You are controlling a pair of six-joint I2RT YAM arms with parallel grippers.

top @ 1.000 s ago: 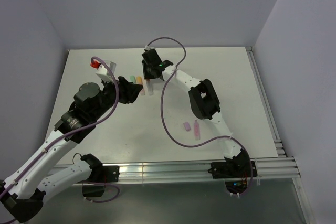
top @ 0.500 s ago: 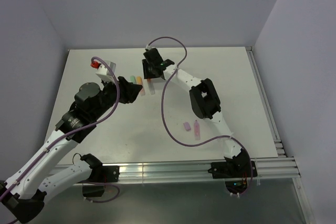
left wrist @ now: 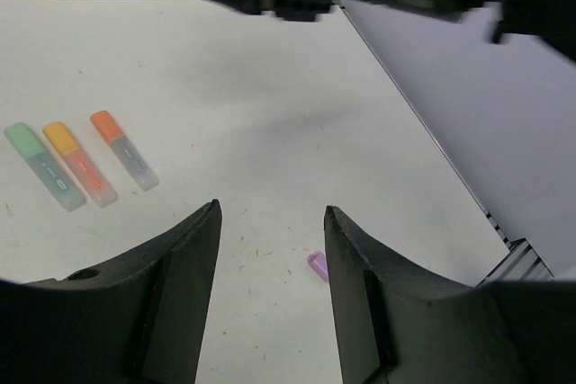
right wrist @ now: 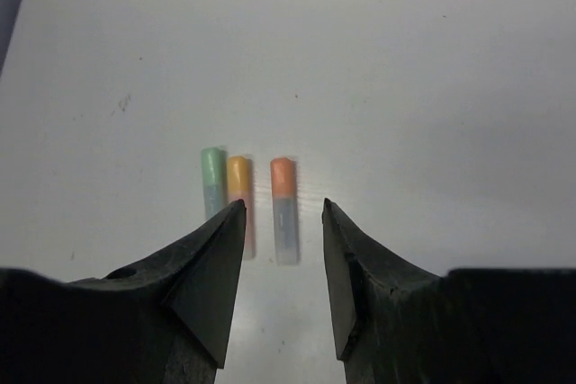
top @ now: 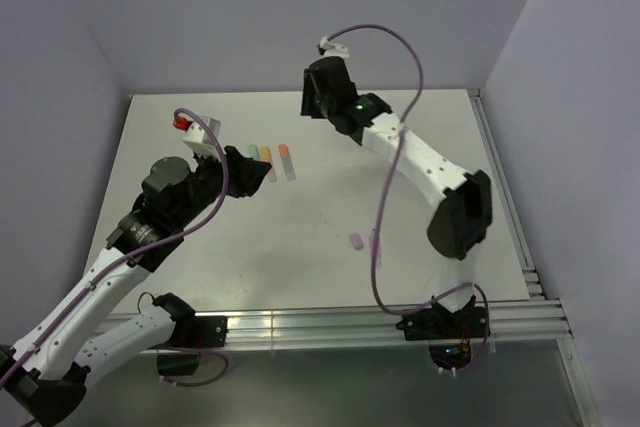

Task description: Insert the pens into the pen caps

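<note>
Three pens lie side by side at the back middle of the table: green (top: 253, 152), yellow (top: 266, 158) and orange (top: 288, 163), each with a solid coloured cap end and a pale barrel. They also show in the right wrist view: green (right wrist: 212, 182), yellow (right wrist: 238, 177), orange (right wrist: 283, 209). A loose purple cap (top: 356, 242) lies near the pink-purple pen (top: 374, 239), which is partly behind a cable. My left gripper (top: 258, 169) is open and empty, just in front of the three pens. My right gripper (top: 310, 105) is open and empty, raised above and behind them.
The left wrist view shows the three pens at its left (left wrist: 76, 164) and the purple cap (left wrist: 317, 264) beside the right finger. The right arm's purple cable (top: 385, 207) hangs down across the table's middle. A rail (top: 520, 237) runs along the table's right edge.
My right gripper has risen and pulled back from the rightmost orange pen, which stays on the table beside the other two. The left arm has not moved.
</note>
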